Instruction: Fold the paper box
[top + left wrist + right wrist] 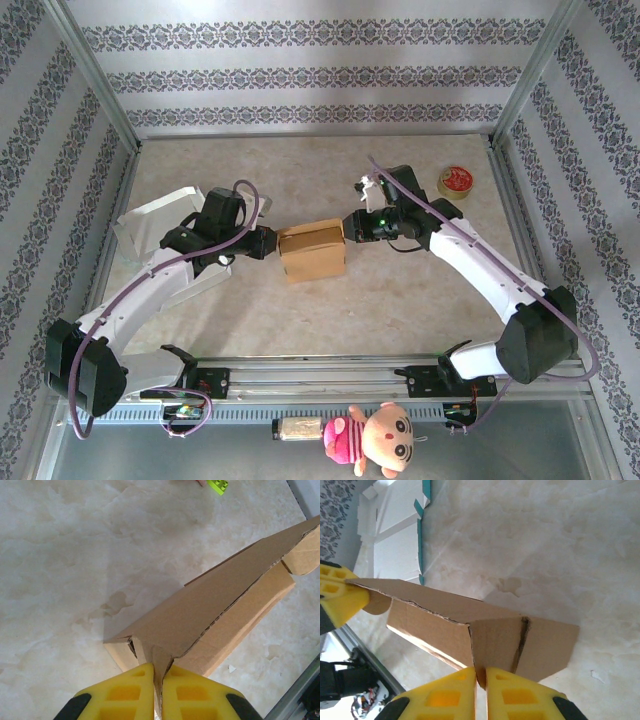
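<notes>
The paper box (312, 250) sits in the middle of the worktop (420, 300), the left jaws pinching one end and the right jaws pinching the other, so I think both should move slowly together or it may rip.

Both arms are bent at the elbow and reach toward each other. The left gripper (268, 243) points right and the right gripper (352, 227) points left. Each one has its yellow fingers (125, 692) pressed together on a flap of the box (312, 252).
</notes>
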